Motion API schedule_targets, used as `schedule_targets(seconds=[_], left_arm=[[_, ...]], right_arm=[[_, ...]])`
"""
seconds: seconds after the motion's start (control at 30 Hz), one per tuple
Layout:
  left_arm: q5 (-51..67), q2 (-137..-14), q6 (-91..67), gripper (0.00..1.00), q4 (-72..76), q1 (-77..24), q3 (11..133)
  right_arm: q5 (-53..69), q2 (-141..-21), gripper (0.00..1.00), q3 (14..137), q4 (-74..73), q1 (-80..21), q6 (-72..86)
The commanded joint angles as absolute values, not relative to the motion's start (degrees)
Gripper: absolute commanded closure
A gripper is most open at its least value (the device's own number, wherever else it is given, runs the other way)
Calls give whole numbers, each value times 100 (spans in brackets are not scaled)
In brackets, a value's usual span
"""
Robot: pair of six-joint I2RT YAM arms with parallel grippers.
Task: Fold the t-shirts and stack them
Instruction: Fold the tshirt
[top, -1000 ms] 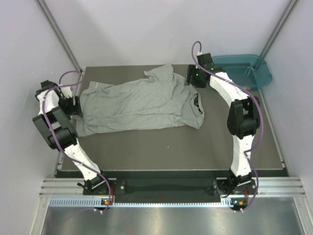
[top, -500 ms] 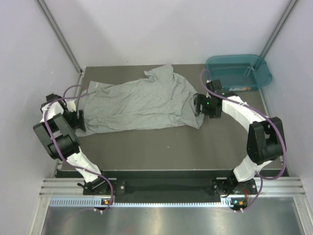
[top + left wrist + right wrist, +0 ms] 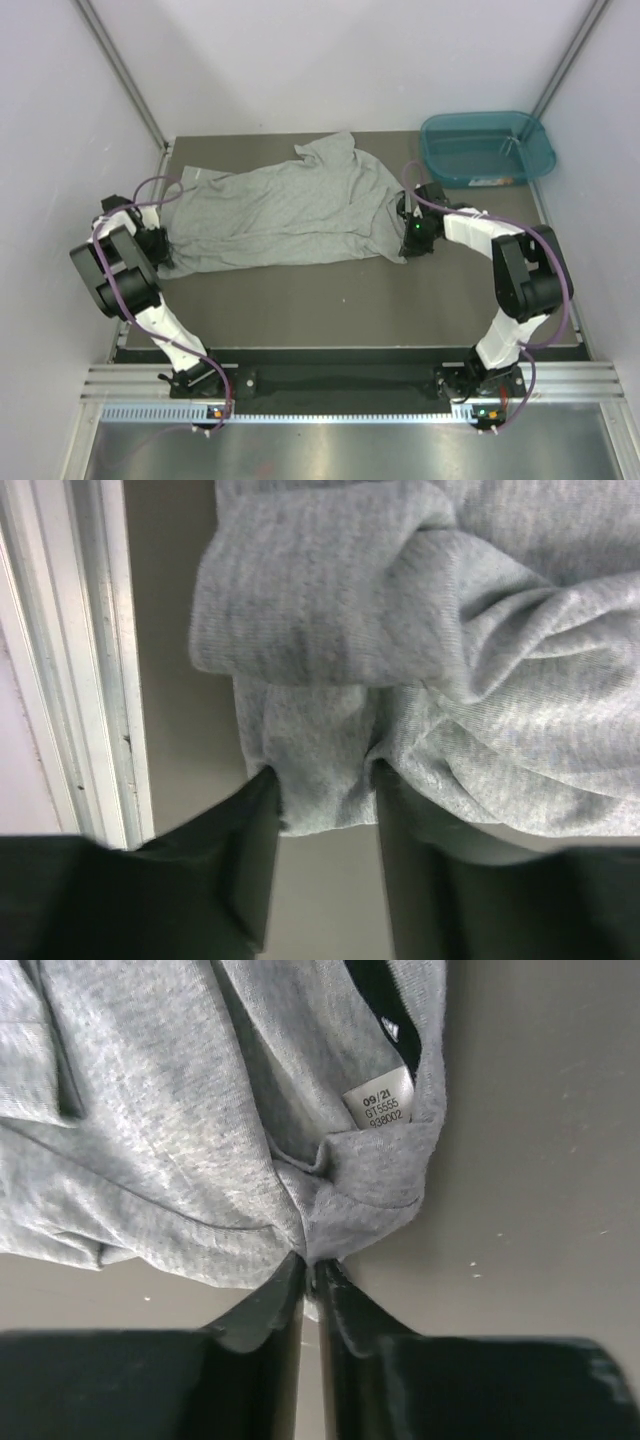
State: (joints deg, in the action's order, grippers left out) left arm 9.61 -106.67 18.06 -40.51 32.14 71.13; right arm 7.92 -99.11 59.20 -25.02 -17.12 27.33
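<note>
A grey t-shirt (image 3: 285,210) is spread, somewhat crumpled, across the far half of the dark table (image 3: 330,300), with its hem to the left and its collar to the right. The left gripper (image 3: 160,248) is placed at the shirt's near left corner. In the left wrist view a bunched fold of the hem is caught between the fingers (image 3: 245,850), which are closed against the cloth on both sides. The right gripper (image 3: 410,232) is set at the collar end. Its jaws are nearly pressed together, and a thin edge of fabric is pinched between them, near a white size tag (image 3: 380,1100). A teal tub (image 3: 487,150) is seen at the far right corner, apart from the shirt.
</note>
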Motion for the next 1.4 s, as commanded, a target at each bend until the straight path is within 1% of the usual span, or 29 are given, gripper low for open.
schedule_targets(seconds=[0.0, 0.03, 0.07, 0.1, 0.13, 0.27, 0.4, 0.53, 0.67, 0.93, 1.13, 1.23, 1.37], left_arm=[[1327, -10784, 1705, 57, -3841, 3173, 6935], [1318, -10793, 1757, 60, -3867, 3164, 6865], [1284, -10802, 1793, 67, -3902, 3173, 6838], [1266, -10793, 1845, 87, -3920, 3190, 6812], [1187, -10732, 1959, 100, -3920, 3217, 6733], [1055, -10495, 2442, 100, -4148, 3558, 6829], [984, -10257, 3145, 100, -4675, 3770, 7031], [1038, -9871, 4041, 100, -5299, 3762, 6786], [1028, -9598, 4482, 100, -5660, 3955, 6662], [994, -9624, 5500, 100, -6643, 4693, 7083], [774, -9720, 5844, 100, -6750, 4983, 7163], [791, -9773, 5871, 100, -6776, 4975, 7137], [791, -9896, 5836, 100, -6847, 4983, 7102]], right_arm=[[949, -9897, 92, 5889, -2065, -1653, 3005], [941, -9836, 96, 5854, -2074, -1618, 3023], [906, -9783, 100, 5836, -2083, -1574, 3032], [897, -9721, 100, 5810, -2135, -1460, 3032], [862, -9590, 100, 5766, -2171, -1389, 3041], [853, -9291, 100, 5678, -2697, -1055, 2831], [896, -8861, 100, 5292, -3207, -1020, 2768], [1072, -8017, 100, 4651, -3794, -1055, 2997], [1098, -7305, 100, 4281, -4270, -1133, 3208], [958, -6013, 100, 3860, -5369, -1380, 3735], [1020, -5072, 100, 3385, -6142, -1591, 4245], [984, -4869, 100, 3139, -5995, -1591, 4403], [801, -5097, 100, 3102, -5539, -1591, 4474]])
